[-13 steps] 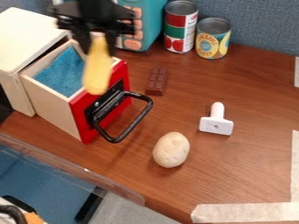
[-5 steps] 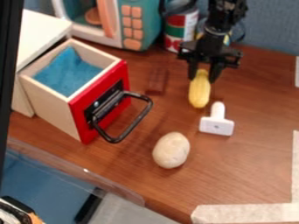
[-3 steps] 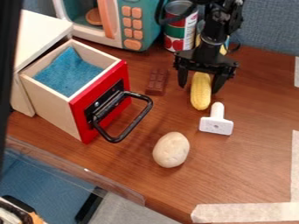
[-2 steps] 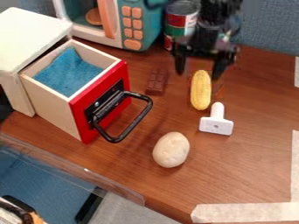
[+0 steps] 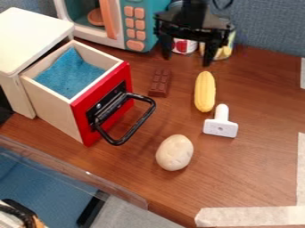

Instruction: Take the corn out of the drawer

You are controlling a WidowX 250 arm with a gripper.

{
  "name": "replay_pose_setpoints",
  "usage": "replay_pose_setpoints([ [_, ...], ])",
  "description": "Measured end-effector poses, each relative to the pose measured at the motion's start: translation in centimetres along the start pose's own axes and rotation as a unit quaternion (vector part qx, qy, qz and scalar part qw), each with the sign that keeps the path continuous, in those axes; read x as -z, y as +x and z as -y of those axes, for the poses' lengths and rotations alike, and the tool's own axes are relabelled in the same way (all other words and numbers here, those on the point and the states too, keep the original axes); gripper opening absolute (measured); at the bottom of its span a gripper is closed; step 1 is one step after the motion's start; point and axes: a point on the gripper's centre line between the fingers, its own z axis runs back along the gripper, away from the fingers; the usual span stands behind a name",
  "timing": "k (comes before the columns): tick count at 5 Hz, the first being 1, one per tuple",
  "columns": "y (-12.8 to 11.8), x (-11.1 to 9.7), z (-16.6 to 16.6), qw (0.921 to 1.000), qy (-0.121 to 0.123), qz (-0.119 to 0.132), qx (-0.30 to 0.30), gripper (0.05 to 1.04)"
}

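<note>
drawer (image 5: 52,106) open at left, blue cloth (image 5: 70,73) inside | we see our gripper (image 5: 186,60) lift up and back off the corn (image 5: 205,92), fingers spread, pinching nothing | corn stays on the table (image 5: 256,169), right of the drawer, near the white T-shaped piece (image 5: 220,127) | we judge the task done

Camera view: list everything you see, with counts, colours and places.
Table: one, brown, across the view.
Drawer: one, pale with red front, open, left.
Cabinet: one, cream, far left.
Cloth: one, blue, in drawer.
Corn: one, yellow, on table.
Chocolate bar: one, brown, between drawer and corn.
T-shaped piece: one, white, just below corn.
Potato: one, beige, mid-table.
Cans: two, multicoloured, top, partly hidden.
Toy microwave: one, teal and white, top.
Tape: several strips, pale, right.
Claw: one, black, top, open.
</note>
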Motion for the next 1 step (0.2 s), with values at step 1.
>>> replay_pose_setpoints([
  [1,-2.81,-1.18,-1.61,0.9993,0.023,-0.015,0.026,1.006],
])
